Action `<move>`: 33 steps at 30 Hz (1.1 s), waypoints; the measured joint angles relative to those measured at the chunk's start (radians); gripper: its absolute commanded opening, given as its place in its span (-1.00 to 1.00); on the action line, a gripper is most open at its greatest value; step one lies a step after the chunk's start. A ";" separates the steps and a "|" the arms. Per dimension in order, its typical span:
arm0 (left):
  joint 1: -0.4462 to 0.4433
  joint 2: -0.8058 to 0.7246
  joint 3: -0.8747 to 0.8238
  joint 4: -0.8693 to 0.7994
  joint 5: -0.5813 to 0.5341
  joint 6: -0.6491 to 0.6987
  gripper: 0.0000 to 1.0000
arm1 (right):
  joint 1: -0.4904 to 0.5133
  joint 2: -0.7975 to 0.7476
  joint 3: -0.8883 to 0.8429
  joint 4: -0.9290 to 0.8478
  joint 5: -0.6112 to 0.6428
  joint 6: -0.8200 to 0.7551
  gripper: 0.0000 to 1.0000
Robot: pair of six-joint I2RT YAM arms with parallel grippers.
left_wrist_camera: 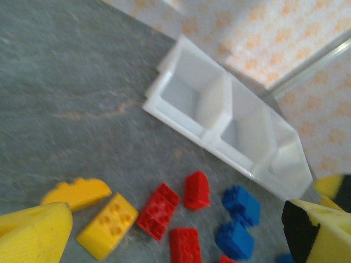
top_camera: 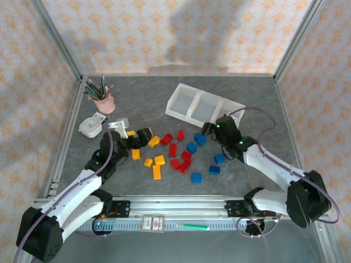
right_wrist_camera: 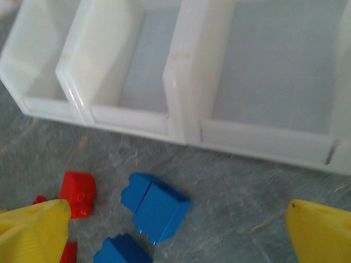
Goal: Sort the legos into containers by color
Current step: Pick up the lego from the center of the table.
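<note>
**Legos (top_camera: 175,163) all loose, nothing sorted yet**

They're scattered on the table (top_camera: 137,98) between the two arms. The containers (top_camera: 193,108) sit just beyond them, and all three compartments are bare. Right gripper (right_wrist_camera: 181,230) hangs well above the table, off to the right of a blue brick (right_wrist_camera: 156,211), jaws spread wide and holding nothing. My guess is it's on its way to straddle that one. Left gripper (left_wrist_camera: 181,230) is wide and empty too, by the yellow bricks (top_camera: 154,141) on its side.
</note>
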 measured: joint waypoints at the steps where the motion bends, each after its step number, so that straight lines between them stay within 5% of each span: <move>1: -0.027 0.001 0.000 -0.005 -0.005 -0.005 0.98 | 0.022 0.025 0.006 -0.006 0.010 0.012 0.99; 7: -0.109 0.051 0.016 -0.015 -0.033 -0.030 0.98 | 0.115 0.164 0.020 -0.018 0.042 0.077 0.99; 17: -0.153 0.140 0.066 -0.014 -0.055 -0.043 0.98 | 0.123 0.339 0.095 -0.002 0.067 0.115 0.85; 33: -0.166 0.179 0.085 -0.013 -0.076 -0.043 0.98 | 0.126 0.417 0.139 0.031 0.080 0.084 0.51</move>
